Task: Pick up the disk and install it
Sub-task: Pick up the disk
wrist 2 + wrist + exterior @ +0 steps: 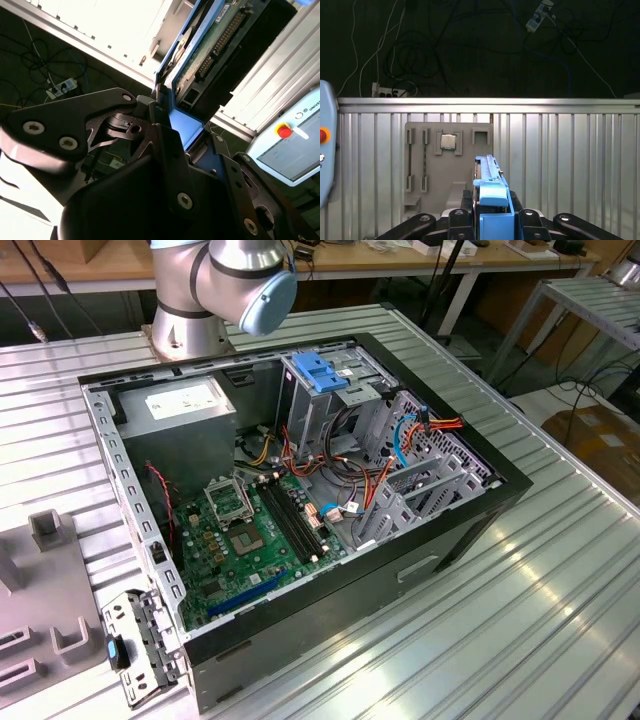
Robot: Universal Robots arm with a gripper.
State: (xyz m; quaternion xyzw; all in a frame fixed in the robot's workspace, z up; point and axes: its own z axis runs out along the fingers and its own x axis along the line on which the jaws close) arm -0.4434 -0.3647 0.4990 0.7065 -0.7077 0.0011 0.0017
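gripper (490,207) clamping disk (489,172) in both wrist views, exterior view open case (330,630)

Case (300,640) on the bench (500,640), power supply (185,405) inside, fixture plate (40,600) on the exterior view's left; the disk (487,172) sits in the end effector (491,206).

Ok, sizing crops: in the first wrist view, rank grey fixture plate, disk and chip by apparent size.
1. grey fixture plate
2. disk, enlarged by nearness to the camera
3. chip
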